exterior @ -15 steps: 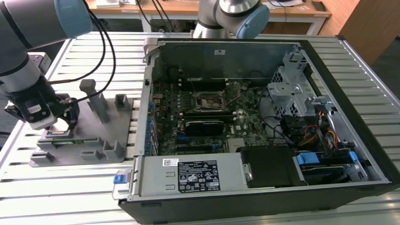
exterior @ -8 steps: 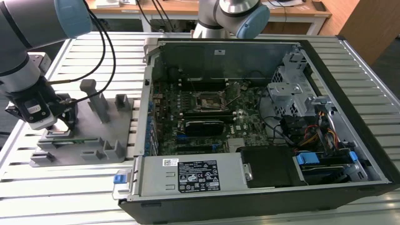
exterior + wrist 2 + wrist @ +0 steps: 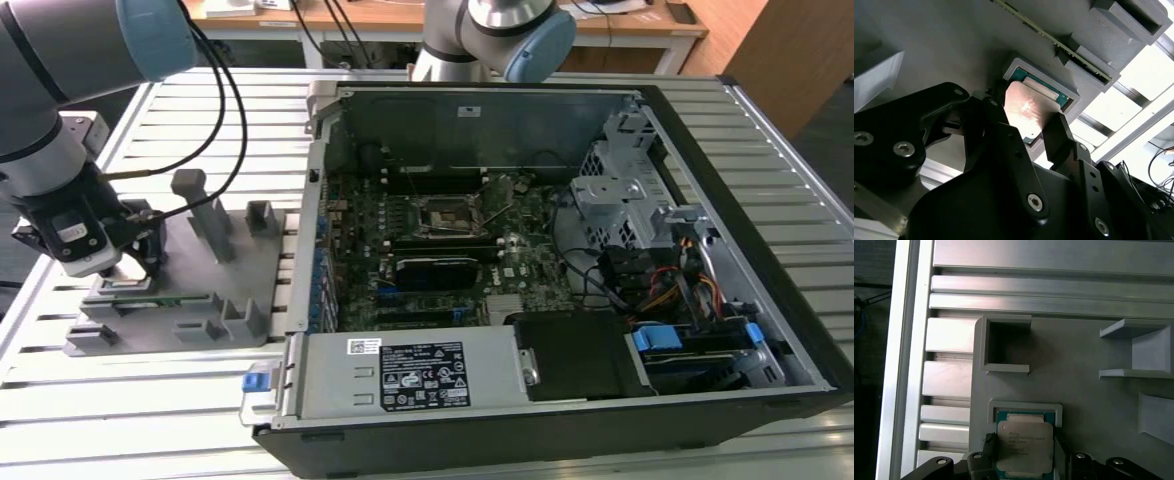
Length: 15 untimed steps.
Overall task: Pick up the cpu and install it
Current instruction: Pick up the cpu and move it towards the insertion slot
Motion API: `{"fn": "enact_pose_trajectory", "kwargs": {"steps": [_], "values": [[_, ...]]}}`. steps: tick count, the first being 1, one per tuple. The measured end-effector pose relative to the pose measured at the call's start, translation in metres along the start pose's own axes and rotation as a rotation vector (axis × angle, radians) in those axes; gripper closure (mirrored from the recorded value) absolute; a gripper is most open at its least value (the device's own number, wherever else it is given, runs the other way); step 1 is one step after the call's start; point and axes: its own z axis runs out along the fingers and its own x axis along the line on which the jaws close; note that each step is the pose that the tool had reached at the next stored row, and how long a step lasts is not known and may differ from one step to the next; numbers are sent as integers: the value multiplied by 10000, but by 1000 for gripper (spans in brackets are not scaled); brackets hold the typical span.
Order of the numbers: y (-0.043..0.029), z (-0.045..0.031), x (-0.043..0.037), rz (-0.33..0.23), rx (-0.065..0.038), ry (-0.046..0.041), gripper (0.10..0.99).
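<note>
The cpu [image 3: 1024,441] is a flat square chip with a silvery top and a thin green edge. It sits at a shallow square recess of the grey parts fixture [image 3: 180,325]. My gripper [image 3: 1024,449] is directly over it, one black finger [image 3: 995,100] pressed against one side of the chip and the other against the opposite side. In the second wrist view the cpu [image 3: 1026,111] lies between the two fingers of the gripper [image 3: 1026,116]. In the exterior view the gripper [image 3: 114,272] stands at the fixture's left end. The bare motherboard socket [image 3: 442,214] lies in the open computer case [image 3: 747,190].
A narrow green memory stick [image 3: 1054,42] stands in a slot of the fixture beside the recess. Upright grey posts [image 3: 200,205] rise from the fixture. The case walls, a drive cage [image 3: 621,195] and loose cables [image 3: 667,290] surround the motherboard. The slatted metal table [image 3: 134,420] carries everything.
</note>
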Motion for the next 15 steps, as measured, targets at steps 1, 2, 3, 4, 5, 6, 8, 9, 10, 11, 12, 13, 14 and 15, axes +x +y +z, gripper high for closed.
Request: {"fn": "enact_pose_trajectory", "kwargs": {"steps": [1,2,3,4,5,6,8,9,10,11,12,13,14,15], "values": [[0,0,-1,0,0,-1,545],[0,-1,-1,0,-1,-2,533],[0,-7,-1,0,1,1,533],[1,-10,-1,0,0,0,471],[1,-13,0,0,0,0,471],[1,-14,0,0,0,-1,471],[0,-16,3,-2,1,-4,471],[-1,-15,4,-2,1,-7,471],[0,-15,5,-2,1,-10,471],[0,-15,7,-1,1,-12,471],[-1,-14,8,-2,0,-14,471],[-2,-15,11,-1,1,-17,471],[-4,-14,15,-2,1,-24,471],[-4,-14,17,-2,1,-26,471]]}}
